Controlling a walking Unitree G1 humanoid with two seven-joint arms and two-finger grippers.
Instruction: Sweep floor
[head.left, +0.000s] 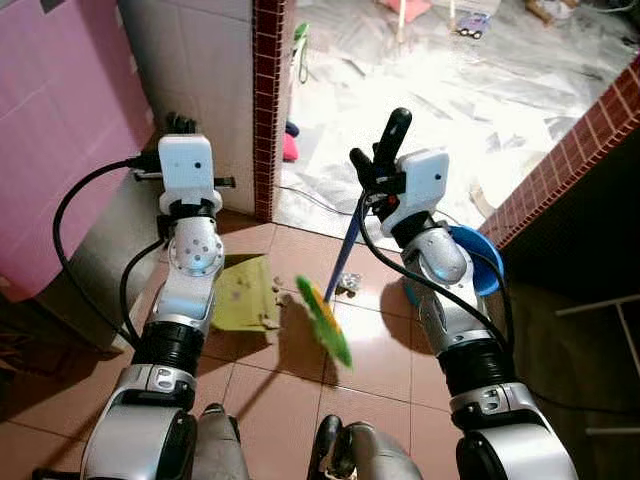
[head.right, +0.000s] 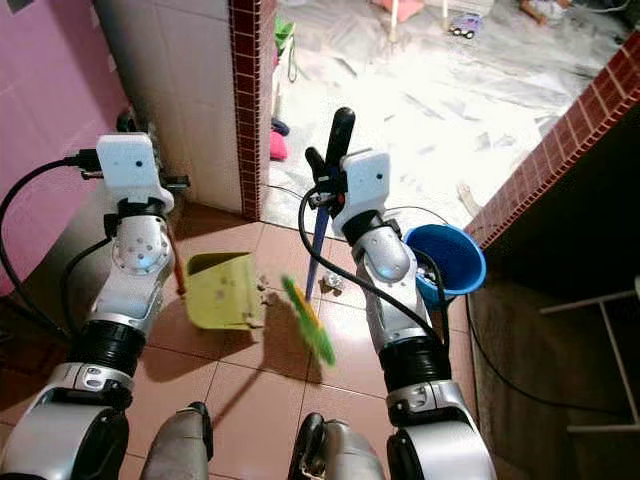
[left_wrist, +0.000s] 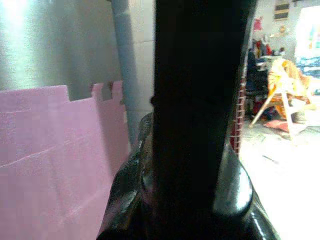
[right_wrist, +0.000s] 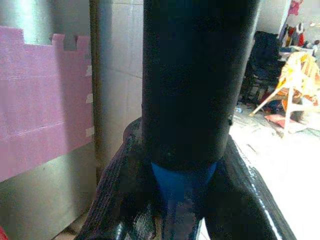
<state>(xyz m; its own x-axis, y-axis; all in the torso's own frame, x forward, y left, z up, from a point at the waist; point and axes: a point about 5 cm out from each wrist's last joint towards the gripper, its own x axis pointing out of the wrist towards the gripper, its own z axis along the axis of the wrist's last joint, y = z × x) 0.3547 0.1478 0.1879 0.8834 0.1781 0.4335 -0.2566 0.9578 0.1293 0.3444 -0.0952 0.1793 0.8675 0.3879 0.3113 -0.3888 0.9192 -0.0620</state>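
Broom (head.left: 325, 322) handle clamped in right pincer (head.left: 380, 165), dustpan (head.left: 243, 293) handle clamped in left pincer (head.left: 180, 125); mid-sweep, next push debris (head.left: 349, 287) toward dustpan.

The floor (head.left: 300, 385) near the robot is of matt terracotta tiles, and further away it is pale, glossy marbled tile that shines in the light. The dustpan (head.right: 222, 290) looks like dull yellow-green plastic, the bucket (head.right: 452, 258) like smooth blue plastic, and the broom (head.right: 314, 262) has a smooth blue shaft with a black glossy grip. The pillar edge (head.left: 267, 100) is covered with small glossy red mosaic tiles, and the pink board (head.left: 50, 120) looks like matt foam.
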